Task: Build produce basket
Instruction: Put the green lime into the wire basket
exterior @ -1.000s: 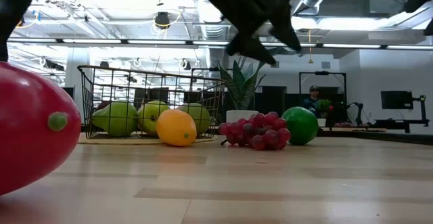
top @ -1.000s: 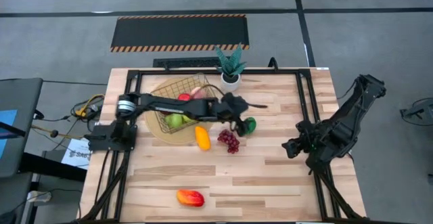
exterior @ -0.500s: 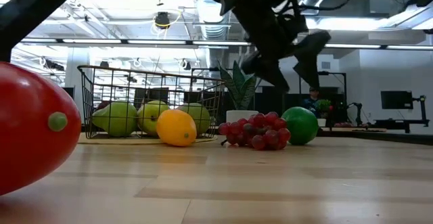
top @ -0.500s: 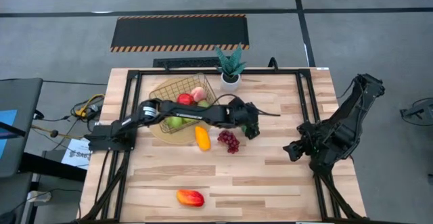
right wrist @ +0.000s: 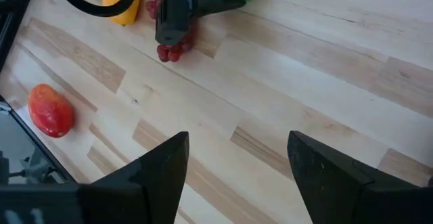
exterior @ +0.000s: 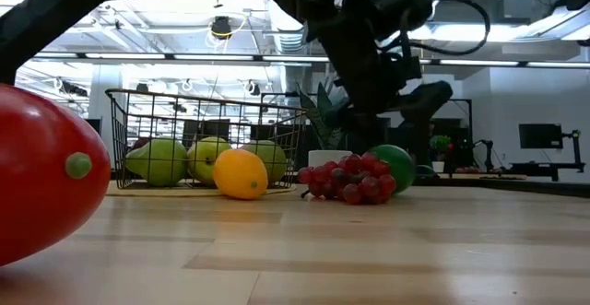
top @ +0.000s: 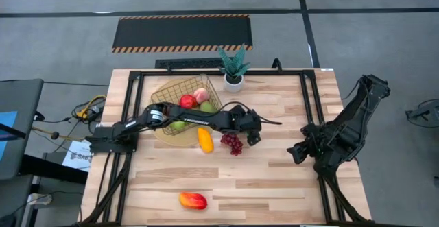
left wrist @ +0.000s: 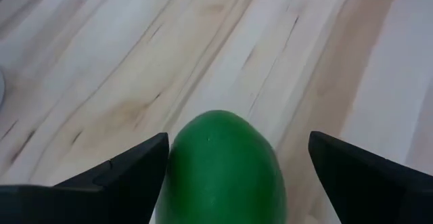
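Lime (left wrist: 223,166) sits on the table between the left gripper's (left wrist: 233,158) spread, not yet closed fingers.

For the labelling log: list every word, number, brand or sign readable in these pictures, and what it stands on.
No text can be read in any view.
Paper sheet on the floor by the table's left edge: dark print, too small to read.
Striped floor mat: warning stripes only, no words.
Fruit, basket, plant pot: no labels visible.
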